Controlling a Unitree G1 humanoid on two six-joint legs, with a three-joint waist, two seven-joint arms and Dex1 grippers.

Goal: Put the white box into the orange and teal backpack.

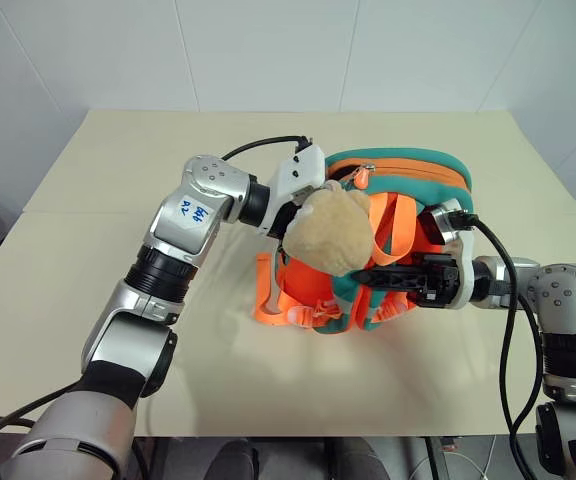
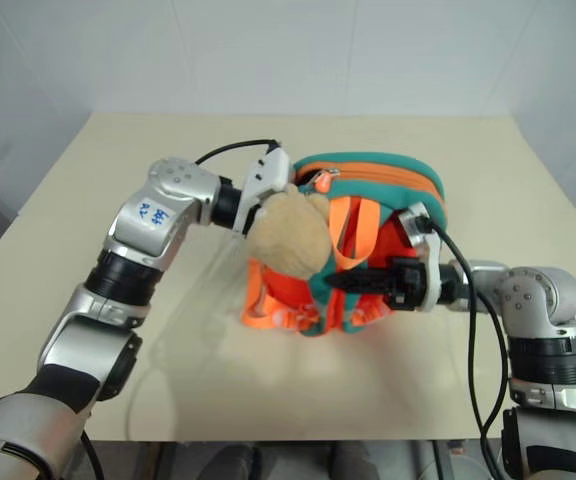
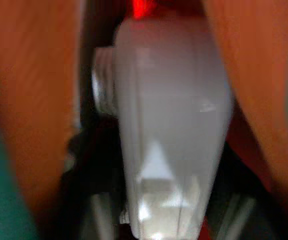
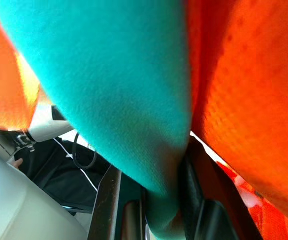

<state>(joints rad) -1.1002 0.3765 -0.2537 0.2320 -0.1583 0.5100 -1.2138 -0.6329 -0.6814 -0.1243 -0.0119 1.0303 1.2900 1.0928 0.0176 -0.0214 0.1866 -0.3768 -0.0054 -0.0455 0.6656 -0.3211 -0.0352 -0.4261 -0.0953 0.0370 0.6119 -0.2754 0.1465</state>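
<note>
The orange and teal backpack (image 1: 398,170) lies in the middle of the table with its orange straps up and a tan plush toy (image 1: 330,230) on its left side. The white housing of my left gripper (image 1: 296,185) sits at the backpack's upper left corner, and its front end is hidden behind the plush. My right gripper (image 1: 383,275) reaches in from the right, shut on a teal band (image 4: 124,100) of the backpack. In the left wrist view a pale white shape (image 3: 169,125) stands close between orange fabric. I cannot tell whether it is the white box.
The beige table (image 1: 118,160) stretches wide on both sides of the backpack, with white walls behind it. Loose orange strap ends (image 1: 278,300) trail onto the table at the backpack's near left. Black cables (image 1: 513,300) hang off both wrists.
</note>
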